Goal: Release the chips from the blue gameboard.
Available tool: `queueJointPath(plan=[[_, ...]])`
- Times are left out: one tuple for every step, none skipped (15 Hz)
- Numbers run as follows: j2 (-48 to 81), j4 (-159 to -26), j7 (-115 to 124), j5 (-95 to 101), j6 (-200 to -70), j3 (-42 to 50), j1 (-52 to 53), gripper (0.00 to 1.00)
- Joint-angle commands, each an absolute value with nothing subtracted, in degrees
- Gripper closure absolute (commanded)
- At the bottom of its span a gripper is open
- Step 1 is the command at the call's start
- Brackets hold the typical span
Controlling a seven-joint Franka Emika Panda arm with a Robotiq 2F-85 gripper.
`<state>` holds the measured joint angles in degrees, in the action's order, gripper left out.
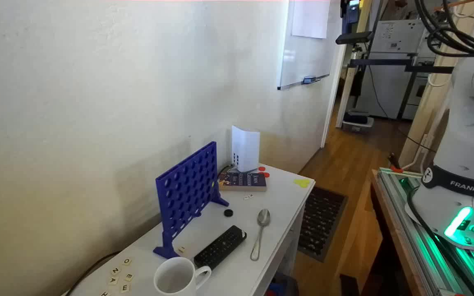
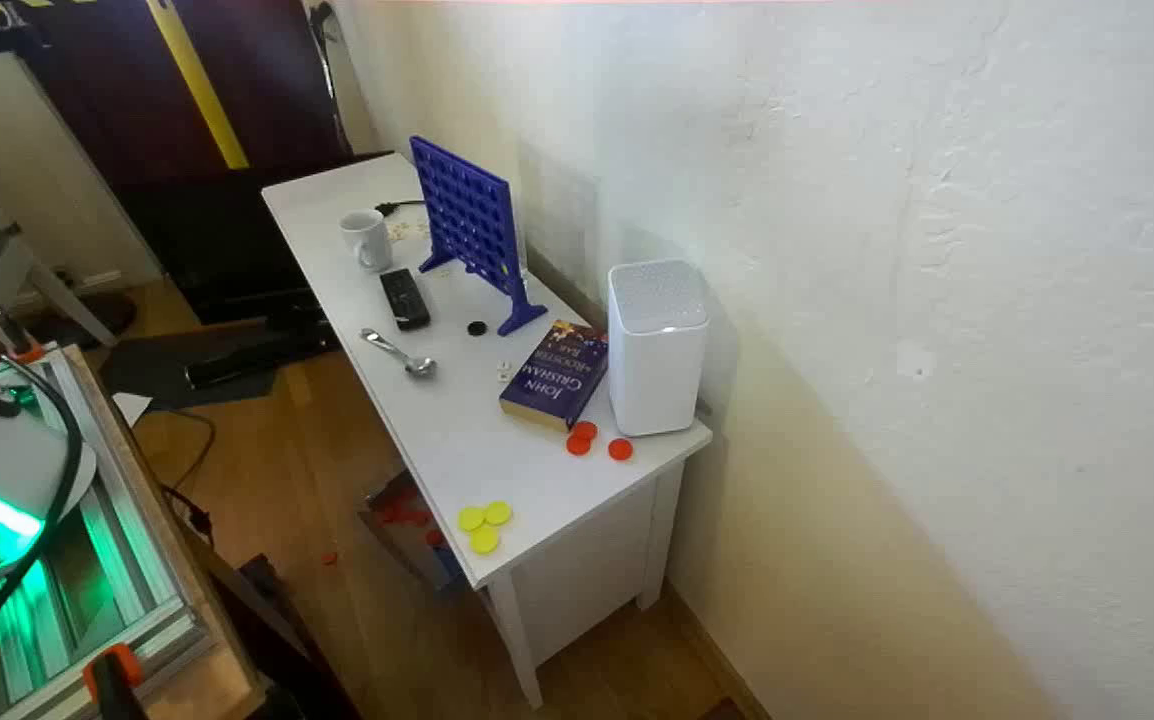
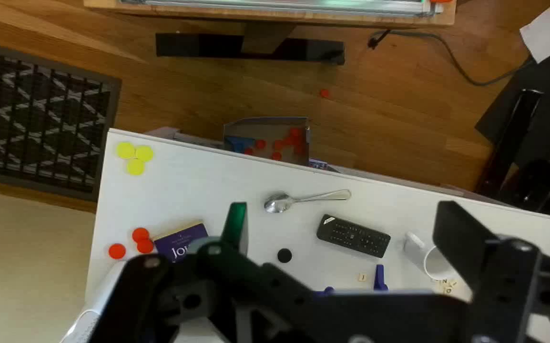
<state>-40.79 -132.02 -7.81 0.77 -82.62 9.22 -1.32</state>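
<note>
Pale wall (image 2: 887, 250) runs behind a white desk (image 2: 457, 440), where the blue gameboard (image 1: 188, 187) stands upright, a small spot of yellow (image 1: 213, 184) showing in its grid; I cannot tell whether that is a chip. One black chip (image 1: 228, 213) lies near the gameboard's foot. Out from the gameboard, on the side away from the wall, are the remote (image 3: 353, 237) and, farther off, the spoon (image 3: 280, 203). Past that same foot comes the book (image 2: 557, 375), then the white box (image 2: 657, 360) and three red chips (image 2: 620, 449); three yellow chips (image 2: 484, 540) lie well apart from the gameboard. Near its opposite end are the mug (image 1: 175, 276) and some letter tiles (image 1: 127, 261). In the wrist view the gripper (image 3: 343, 222) is over the desk, fingers released and spread wide, hiding most of the gameboard.
</note>
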Motion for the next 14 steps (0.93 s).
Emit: queueJointPath(plan=[[-40.6,-131.9,-8.2,0.5,-82.5,8.7,-2.2,0.00],[-40.6,-132.7,-8.0,0.9,-83.6,8.4,-2.2,0.00],[-40.8,-134.0,-7.8,-0.2,-84.2,8.4,-2.0,0.00],[-41.1,-135.2,-7.3,-0.1,-85.0,8.0,-2.0,0.00],[-41.2,-136.4,-6.9,-0.4,-85.6,7.8,-2.1,0.00],[-41.3,-137.7,-6.7,-1.2,-86.0,7.7,-1.9,0.00],[-41.8,-139.6,-6.0,-1.7,-87.6,7.3,-1.8,0.00],[-42.1,-141.2,-5.4,-2.1,-89.2,6.7,-1.8,0.00],[-42.4,-143.2,-4.6,-3.2,-91.4,6.2,-1.6,0.00],[-42.3,-144.8,-3.4,-4.1,-93.6,5.4,-1.5,0.00],[-42.0,-146.7,-2.1,-5.1,-97.0,4.4,-1.3,0.00],[-41.1,-148.2,-1.2,-6.1,-99.9,3.6,-1.0,0.00],[-40.2,-149.6,-0.8,-7.2,-102.9,2.9,-0.5,0.00],[-38.8,-151.2,0.1,-7.6,-107.0,1.6,-0.2,0.00]])
